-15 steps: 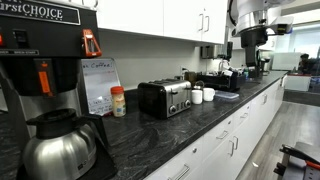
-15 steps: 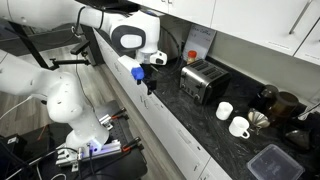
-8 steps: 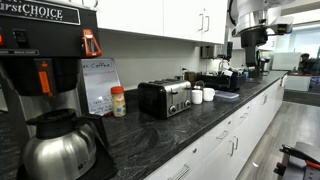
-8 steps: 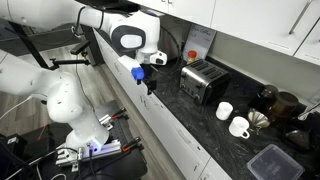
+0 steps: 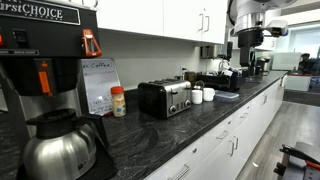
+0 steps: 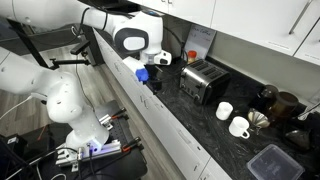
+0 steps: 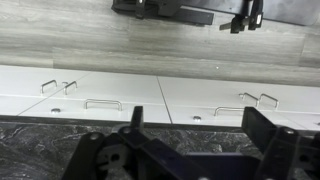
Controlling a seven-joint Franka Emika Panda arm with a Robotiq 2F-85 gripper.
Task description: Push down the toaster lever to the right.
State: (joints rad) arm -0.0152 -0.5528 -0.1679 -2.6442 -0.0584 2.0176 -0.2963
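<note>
Hovering off the front of the counter (image 6: pixel 175 115), the gripper (image 6: pixel 152 76) hangs well apart from the toaster (image 6: pixel 203 80), on the side away from the two white mugs (image 6: pixel 224 110). It touches nothing.

Wrist view: fingers (image 7: pixel 135 130) are spread wide with nothing between them. Past them lie the counter's edge, white drawer fronts (image 7: pixel 100 92) with steel handles, and plank floor (image 7: pixel 90 40). The toaster is not in that view, so my reading is that the tool is not yet lined up on it.

Toaster placement: it sits on the dark stone counter, back toward the wall. The brushed-steel face and its dark lever slots are turned outward to the counter edge, probably so the levers can be reached from the front. In an exterior view an orange-capped bottle (image 5: pixel 119 101) and a handwritten sign (image 5: pixel 100 85) stand near the toaster. Beyond them, farther from it, are the coffee machine (image 5: pixel 40 55) and steel carafe (image 5: pixel 58 148). The mugs stand just beside the toaster's opposite end.

Judgement: approach stage. The levers are too small to read, so I cannot tell whether either is down. Spread fingers suit a push, since one fingertip can land on the right-hand lever without catching its neighbour. Risks: the toaster sliding back under an off-vertical press, or the arm brushing the mugs.
</note>
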